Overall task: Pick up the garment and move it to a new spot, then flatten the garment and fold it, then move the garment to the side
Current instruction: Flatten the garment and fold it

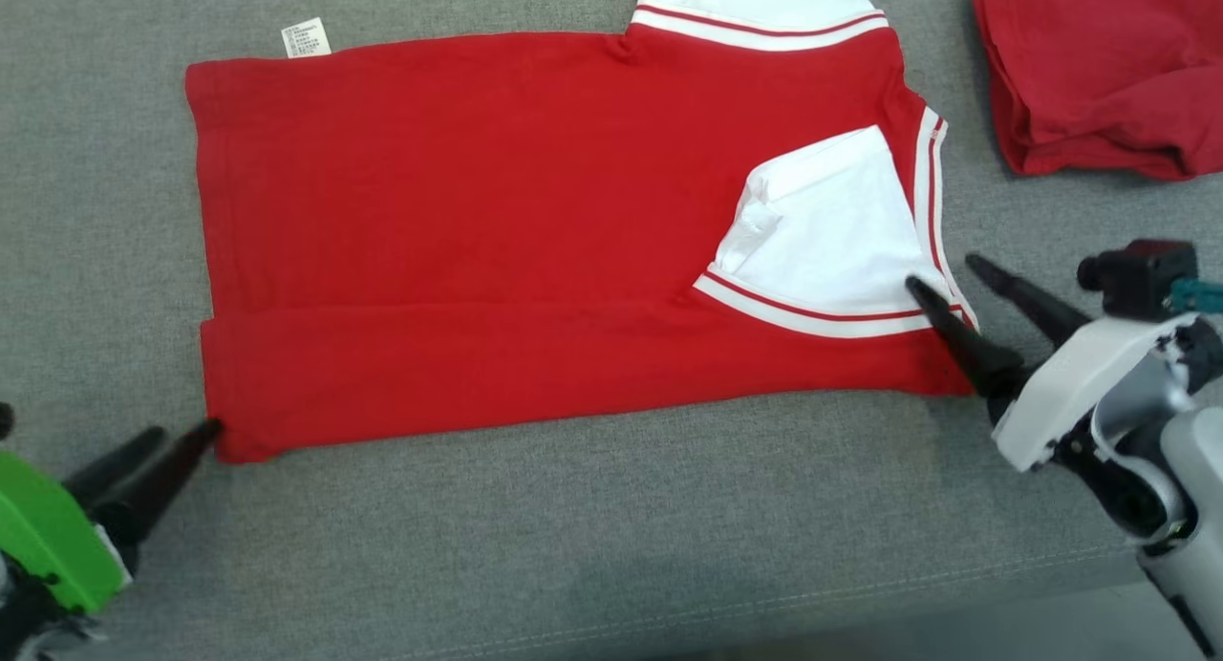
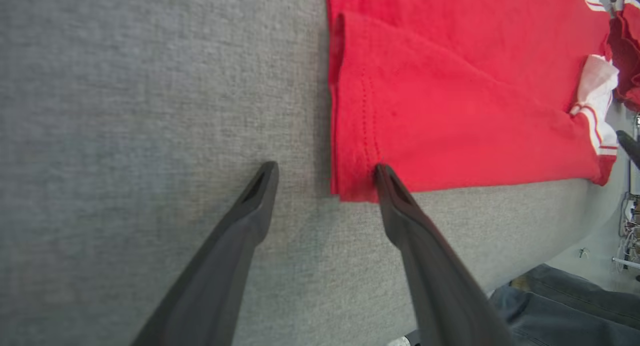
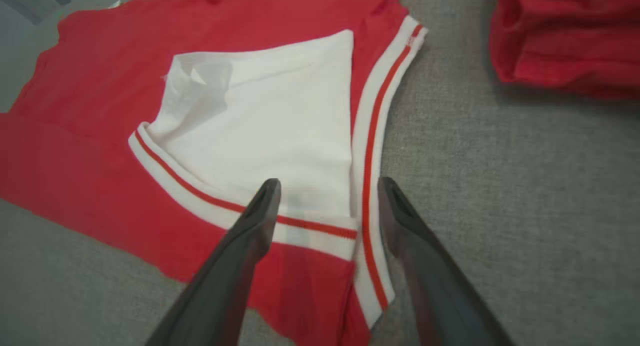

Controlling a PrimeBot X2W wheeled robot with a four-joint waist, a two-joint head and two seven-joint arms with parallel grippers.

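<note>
The garment [image 1: 535,231], a red shirt with white, red-striped sleeves, lies flat on the grey padded surface [image 1: 611,537]. Its near long edge is folded over onto itself. My left gripper [image 1: 182,432] stands open at the garment's near left corner, one fingertip touching the hem [image 2: 367,136] and the other over the bare surface. In the left wrist view the left gripper [image 2: 325,167] holds nothing. My right gripper [image 1: 943,271] is open at the near right end, its jaws straddling the white sleeve [image 3: 270,116] and striped cuff; in the right wrist view the right gripper [image 3: 330,182] grips nothing.
A second red garment [image 1: 1099,69] lies folded at the far right, also seen in the right wrist view as a red garment [image 3: 565,36]. A white label [image 1: 306,37] sticks out at the shirt's far left edge. The surface's front edge [image 1: 860,604] runs close below.
</note>
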